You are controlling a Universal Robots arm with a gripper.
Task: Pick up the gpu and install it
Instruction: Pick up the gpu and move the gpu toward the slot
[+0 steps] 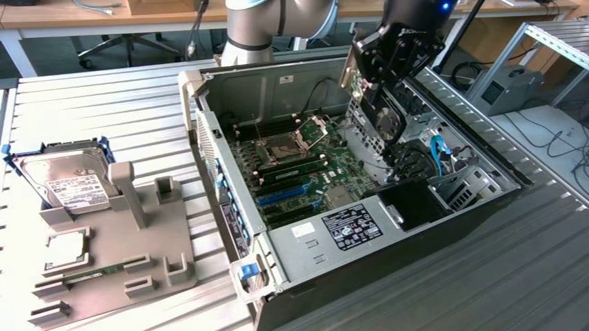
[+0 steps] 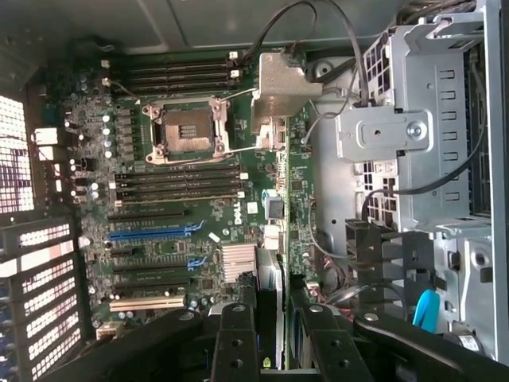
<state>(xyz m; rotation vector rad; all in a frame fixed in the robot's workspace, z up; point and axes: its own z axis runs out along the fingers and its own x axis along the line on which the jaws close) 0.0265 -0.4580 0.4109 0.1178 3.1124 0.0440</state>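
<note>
Item: gpu (image 1: 387, 121). Thin, stiff card, judged light and fragile around the fan. Location: held edge-down over the motherboard (image 1: 304, 172) inside the open computer case (image 1: 210, 131). Tool (image 1: 379, 88) clamped on its upper edge, likely the soundest hold.

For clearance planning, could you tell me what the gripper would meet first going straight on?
The gripper would probably meet the motherboard, its held gpu touching first; depth is unclear.

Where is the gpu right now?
In the exterior view, the gpu hangs upright in the gripper, over the open computer case toward the exterior view's right, above the motherboard and near the metal drive cage.
</note>
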